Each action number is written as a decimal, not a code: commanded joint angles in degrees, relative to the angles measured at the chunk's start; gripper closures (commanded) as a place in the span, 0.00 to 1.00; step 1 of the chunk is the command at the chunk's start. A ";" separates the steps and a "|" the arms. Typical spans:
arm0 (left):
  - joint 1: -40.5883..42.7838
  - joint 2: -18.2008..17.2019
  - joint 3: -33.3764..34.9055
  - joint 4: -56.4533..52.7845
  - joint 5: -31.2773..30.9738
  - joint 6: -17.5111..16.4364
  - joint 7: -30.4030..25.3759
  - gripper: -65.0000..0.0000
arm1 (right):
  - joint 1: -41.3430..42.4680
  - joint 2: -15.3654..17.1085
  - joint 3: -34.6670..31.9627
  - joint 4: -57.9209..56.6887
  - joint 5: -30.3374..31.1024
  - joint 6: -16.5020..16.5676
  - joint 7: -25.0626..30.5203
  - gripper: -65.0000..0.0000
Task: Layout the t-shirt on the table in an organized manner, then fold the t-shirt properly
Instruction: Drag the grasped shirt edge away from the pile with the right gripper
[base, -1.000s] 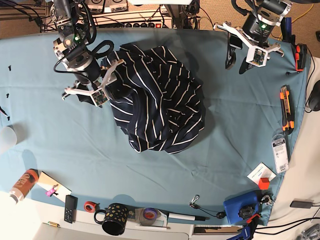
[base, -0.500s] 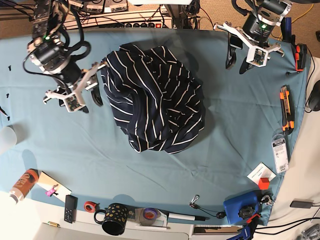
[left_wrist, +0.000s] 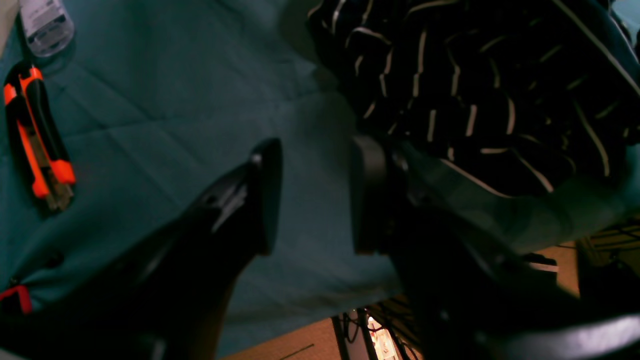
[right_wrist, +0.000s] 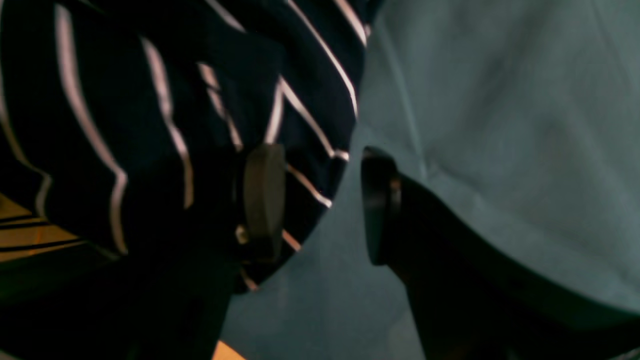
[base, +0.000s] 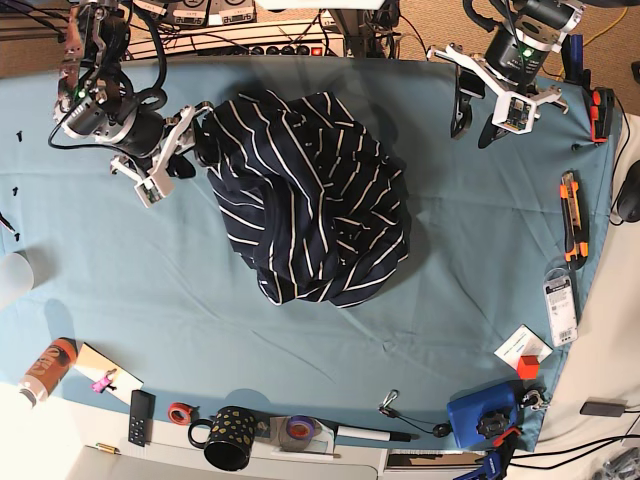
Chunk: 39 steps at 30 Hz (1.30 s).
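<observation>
Clutter lines the near edge of the surface (base: 120, 300): a spotted mug (base: 232, 438), tape rolls and a remote, none of it touching the garment. Beyond that, the t-shirt (base: 310, 195) sits near the middle of the teal cloth as a bunched, rounded heap, its stripes running every which way, no sleeve or hem laid out yet. Past it, on the far side, I see my right end effector (base: 190, 145) hanging just beside the heap's edge, jaws apart; in its wrist view one pad (right_wrist: 264, 200) stands in front of striped fabric and the other over bare cloth, with nothing visibly clamped between them. A second ago that arm was at the same height and closer in by the shirt's flank; it has since swung outward and back toward the far corner, and the heap looks barely disturbed by it. I read that as a grasp that did not take, or a repositioning, so spreading is still at its start. My left end effector (base: 478, 118) hovers at the opposite far corner, jaws apart and empty, well clear of the shirt, unchanged over the last second, with the orange utility knife (left_wrist: 37, 135) lying off to its side.
</observation>
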 joint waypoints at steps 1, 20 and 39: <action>0.48 -0.13 -0.11 0.98 -0.76 -0.04 -1.51 0.64 | 0.33 0.66 0.11 0.59 1.81 0.52 0.83 0.62; 0.48 -0.13 -0.07 0.98 -0.76 -0.04 -2.93 0.64 | 0.46 0.63 -12.76 1.51 -1.11 2.64 3.76 0.98; 0.48 -0.13 -0.04 0.98 -2.69 -2.51 -2.95 0.64 | 23.71 0.66 -4.39 -1.92 -23.69 -6.49 22.25 1.00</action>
